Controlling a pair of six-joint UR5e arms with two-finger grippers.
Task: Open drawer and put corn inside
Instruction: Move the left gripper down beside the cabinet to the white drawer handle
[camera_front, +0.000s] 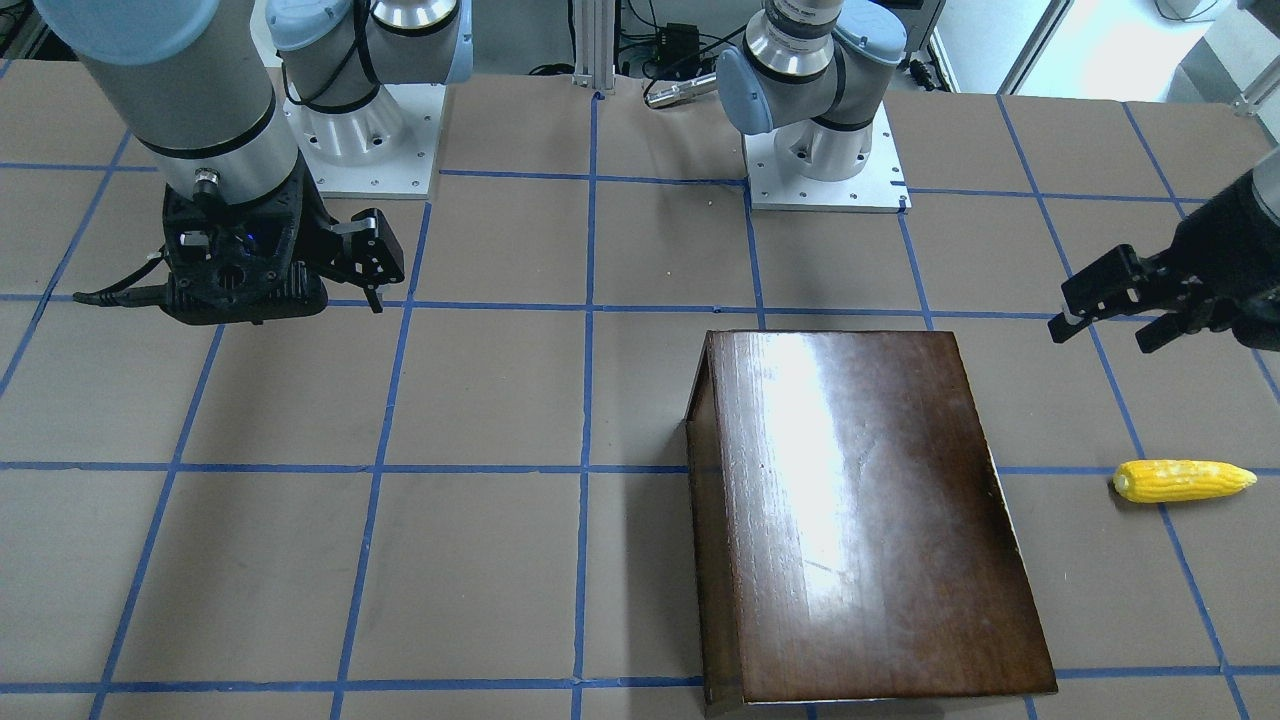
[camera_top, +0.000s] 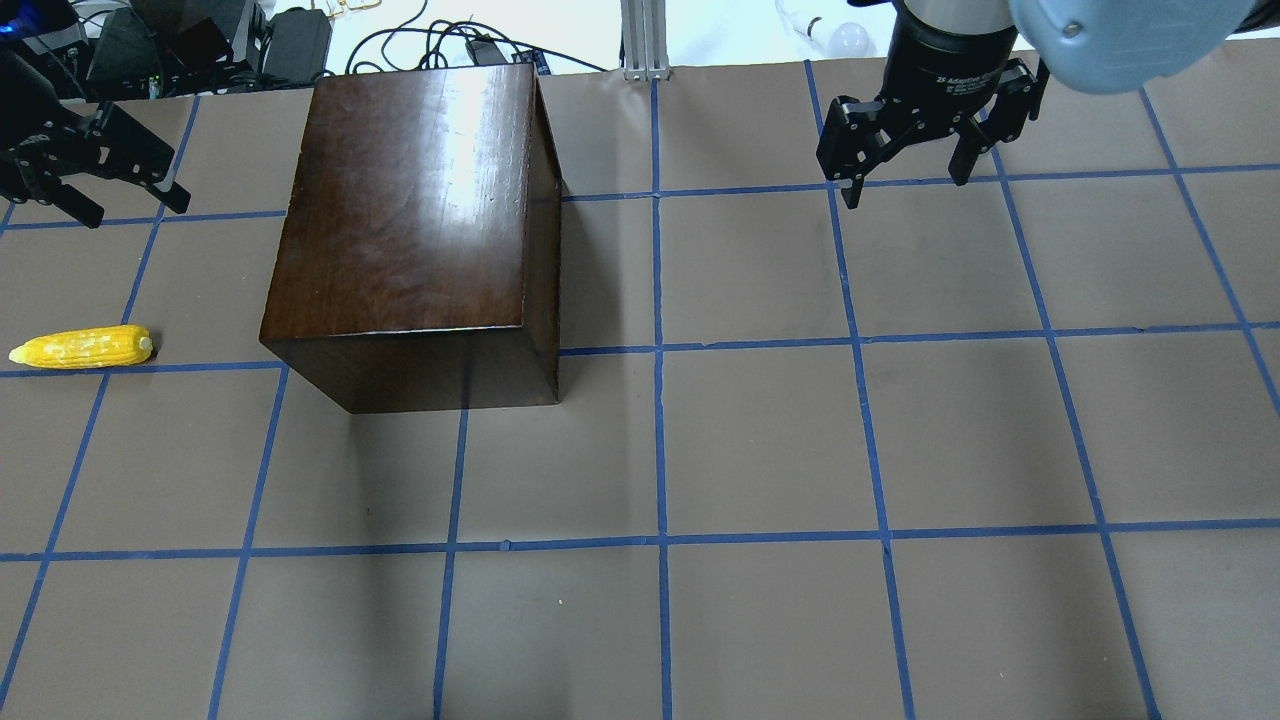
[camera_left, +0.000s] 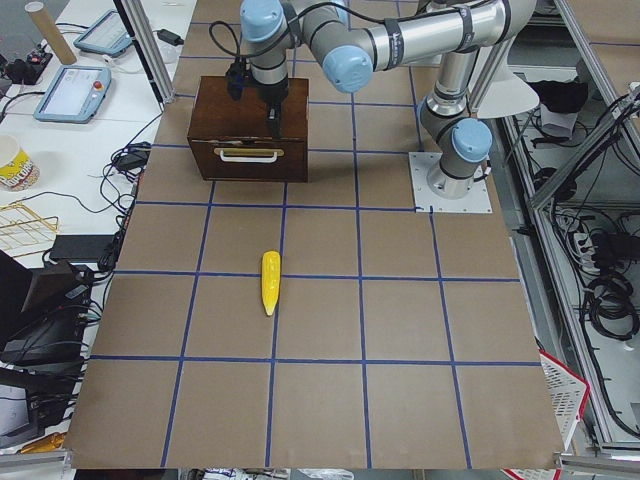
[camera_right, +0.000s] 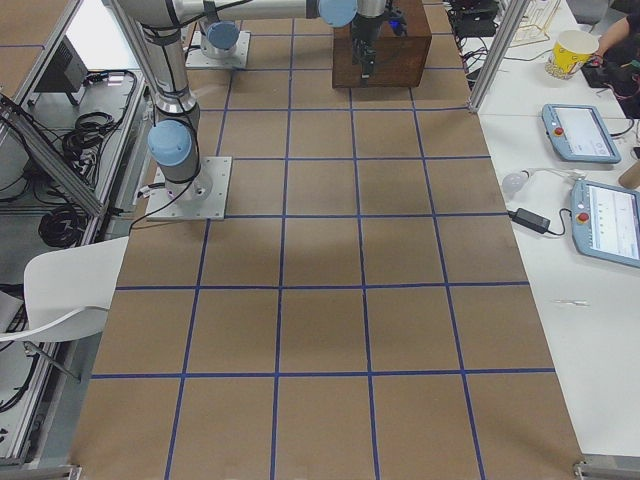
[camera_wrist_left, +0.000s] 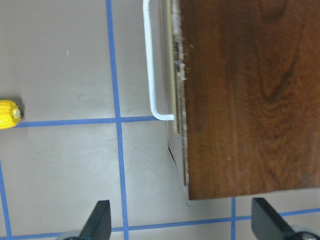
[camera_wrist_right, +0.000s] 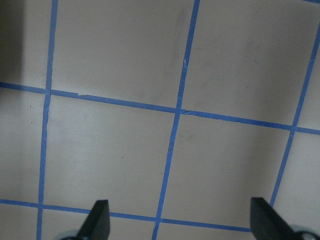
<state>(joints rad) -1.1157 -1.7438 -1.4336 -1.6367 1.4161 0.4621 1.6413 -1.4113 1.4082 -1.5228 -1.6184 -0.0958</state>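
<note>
The glossy dark-brown box (camera_top: 410, 210) stands on the table left of centre. Its drawer (camera_left: 248, 158) is shut. The worn front panel with a white handle (camera_wrist_left: 149, 60) faces the robot's left. The yellow corn (camera_top: 82, 348) lies on the table to the left of the box, apart from it, and also shows in the front view (camera_front: 1183, 480). My left gripper (camera_top: 135, 210) is open and empty. It hovers above the table between the corn and the box's far corner. My right gripper (camera_top: 908, 190) is open and empty, well to the right of the box.
The table (camera_top: 760, 440) is brown with a grid of blue tape. The arm bases (camera_front: 825, 160) stand at the robot's edge. Cables and electronics (camera_top: 230, 45) lie beyond the far edge. A paper cup (camera_left: 12, 165) and tablets are on side benches.
</note>
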